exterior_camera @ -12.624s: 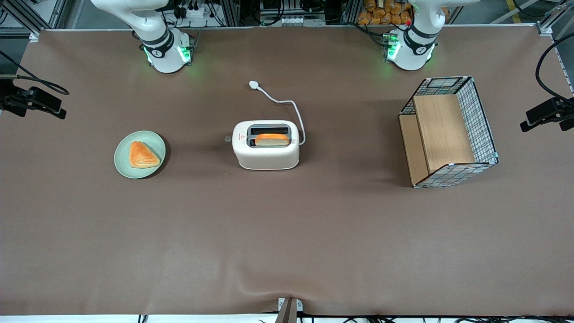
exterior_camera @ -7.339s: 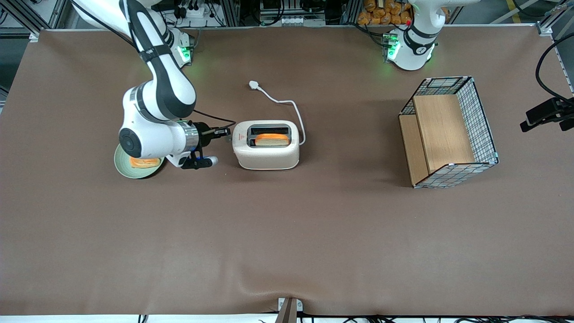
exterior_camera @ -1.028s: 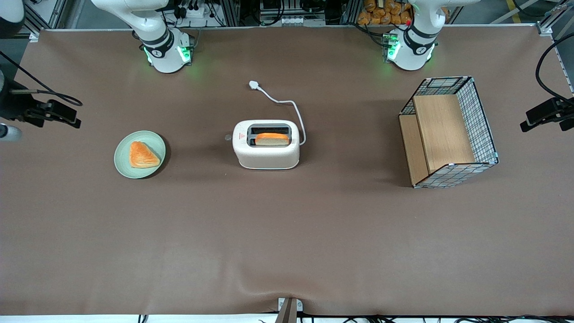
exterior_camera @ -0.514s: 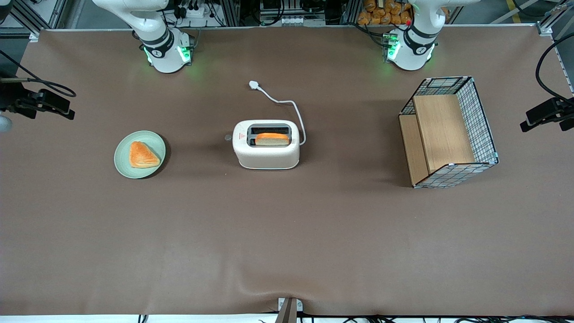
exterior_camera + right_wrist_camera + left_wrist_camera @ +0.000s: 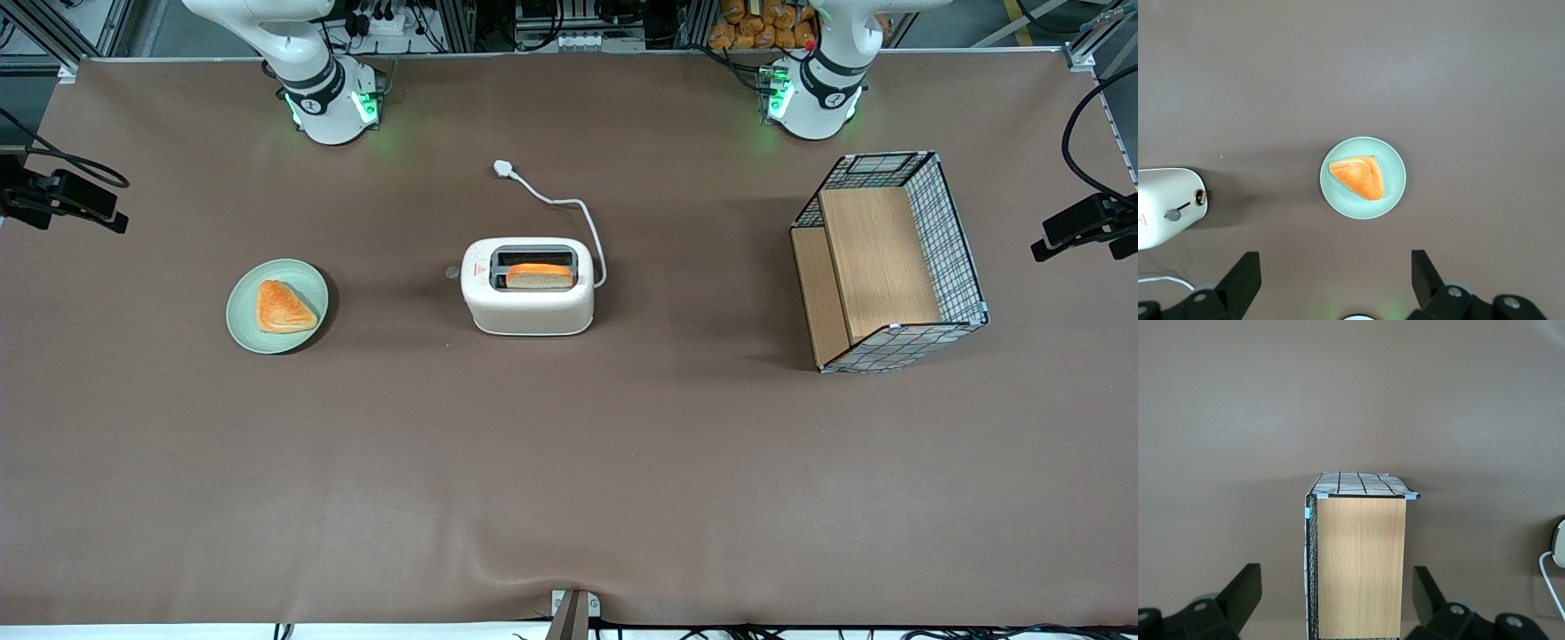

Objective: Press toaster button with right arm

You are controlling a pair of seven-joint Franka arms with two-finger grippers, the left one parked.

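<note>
The gripper [image 5: 1336,283], fingers spread, hangs high near the surface's edge; the toaster button [image 5: 1172,214] probably presses stiffly.

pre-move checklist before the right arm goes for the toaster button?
1. Gripper state: open, high above the green plate. ok.
2. Gripper near the toaster button: no, far off toward the working arm's end of the table. not ok.
3. Path to the button: bare table between plate and toaster. ok.
4. Toaster upright, a bread slice in one slot. ok.
5. Button pressed or not: cannot tell.
</note>
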